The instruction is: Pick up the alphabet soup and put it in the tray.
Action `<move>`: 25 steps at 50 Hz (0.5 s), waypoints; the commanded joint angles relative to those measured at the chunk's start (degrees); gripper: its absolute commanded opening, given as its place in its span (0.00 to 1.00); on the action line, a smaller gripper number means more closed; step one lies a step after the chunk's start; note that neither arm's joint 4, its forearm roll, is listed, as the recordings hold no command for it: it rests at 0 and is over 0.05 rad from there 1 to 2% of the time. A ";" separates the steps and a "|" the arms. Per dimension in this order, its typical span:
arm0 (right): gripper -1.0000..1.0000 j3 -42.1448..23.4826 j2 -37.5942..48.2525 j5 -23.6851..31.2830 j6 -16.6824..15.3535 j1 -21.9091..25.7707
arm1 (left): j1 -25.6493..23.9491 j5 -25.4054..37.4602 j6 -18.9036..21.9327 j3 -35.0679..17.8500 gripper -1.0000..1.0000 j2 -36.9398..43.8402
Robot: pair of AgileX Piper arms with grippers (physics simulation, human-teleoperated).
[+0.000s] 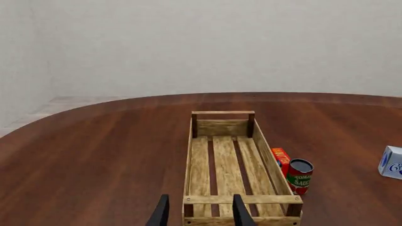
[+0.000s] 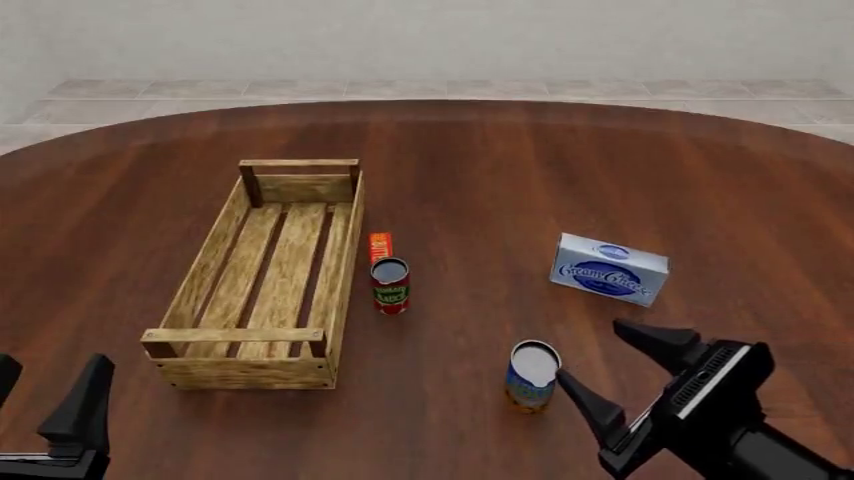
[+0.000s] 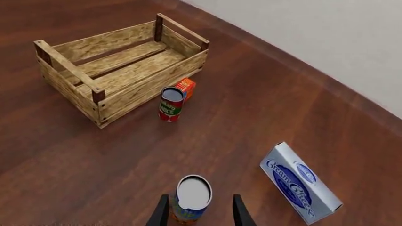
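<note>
Dark polished wood table [image 2: 561, 170] fills the scene under a pale wall. On its left part lies the tray [image 2: 214, 262], bare inside. Right of it stands the cream cheese box [image 2: 610, 268], then the alphabet soup [image 2: 533, 376] upright on the near table, well apart from the tray. The right gripper [image 2: 618, 369] stands spread wide just beside the can, not touching. The left gripper [image 1: 199, 213] hangs parted. A tomato sauce can [image 2: 390, 285] touches a small orange box [image 2: 380, 246].

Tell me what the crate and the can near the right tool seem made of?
The tray looks like unpainted light wood: visible grain, slats, darker corner posts. The alphabet soup looks like a metal can, judging by its pale grey top, wrapped in a blue and orange label, probably paper.
</note>
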 commanded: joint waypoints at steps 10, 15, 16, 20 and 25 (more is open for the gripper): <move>1.00 0.75 3.93 -3.99 2.30 -0.41 | 0.00 0.00 0.00 0.00 1.00 0.00; 1.00 0.47 3.43 -3.24 4.25 -0.55 | 0.00 0.00 0.00 0.00 1.00 0.00; 1.00 0.65 3.15 -3.36 3.62 -0.55 | 0.00 0.00 0.00 0.00 1.00 0.00; 1.00 0.76 3.44 -3.74 3.93 -0.70 | 0.00 0.00 0.00 0.00 1.00 0.00; 1.00 0.72 3.26 -3.64 4.74 -1.08 | 0.00 0.00 0.00 0.00 1.00 0.00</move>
